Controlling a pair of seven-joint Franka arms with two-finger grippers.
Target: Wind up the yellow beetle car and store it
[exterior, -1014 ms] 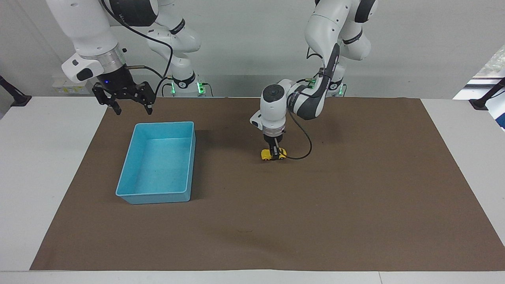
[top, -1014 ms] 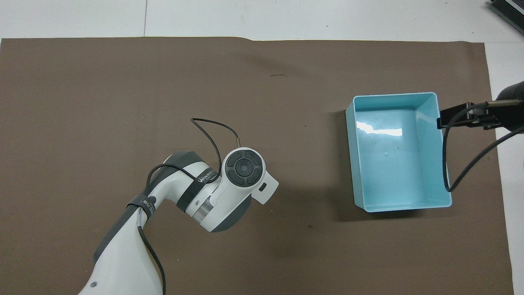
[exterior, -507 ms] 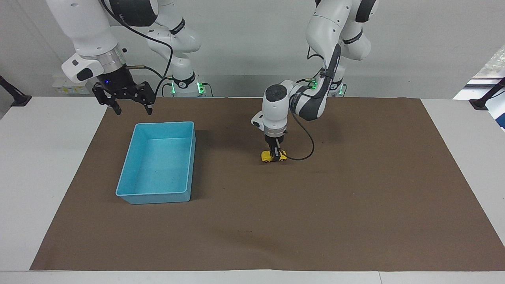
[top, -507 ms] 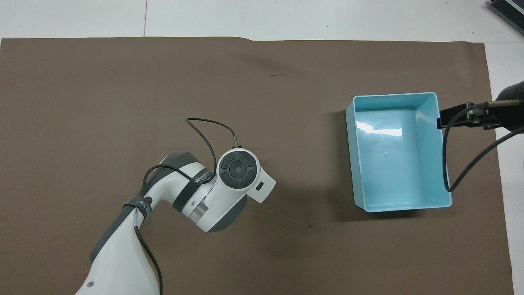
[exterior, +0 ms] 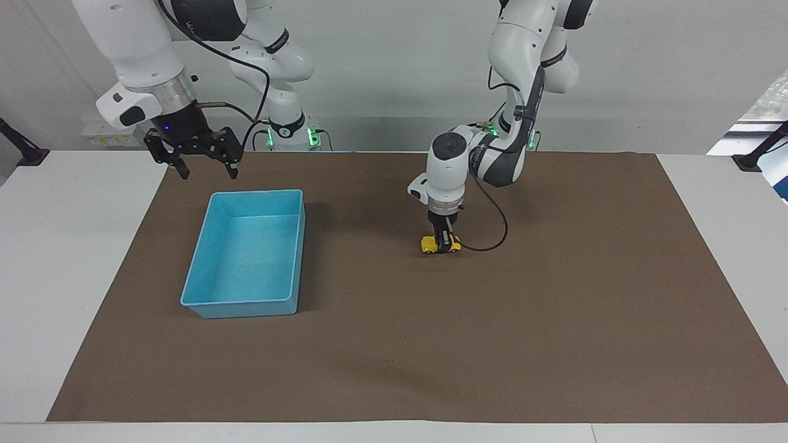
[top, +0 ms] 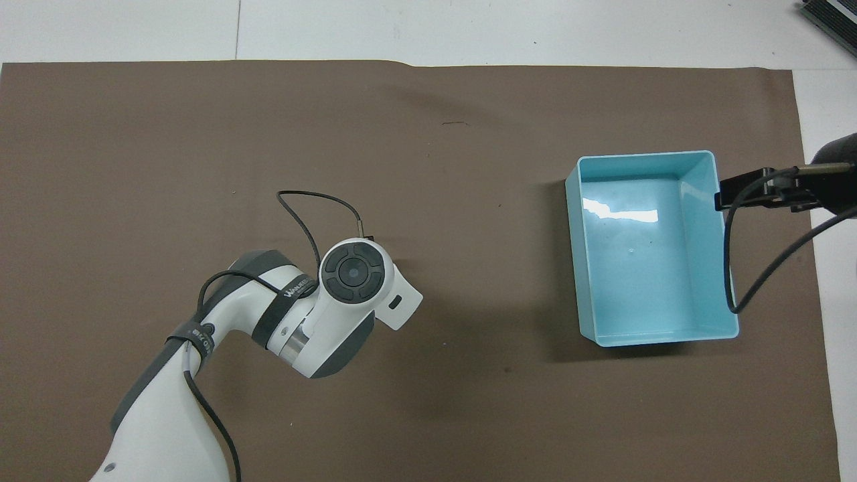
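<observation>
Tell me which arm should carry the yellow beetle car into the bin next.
Left. Its tool is already shut on the yellow beetle car down on the brown mat. The right tool hangs open by the light blue bin, holding nothing.

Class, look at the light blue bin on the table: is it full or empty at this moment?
Empty. The light blue bin shows only its bare floor in both views; the yellow beetle car sits outside it on the brown mat, in the left gripper.
</observation>
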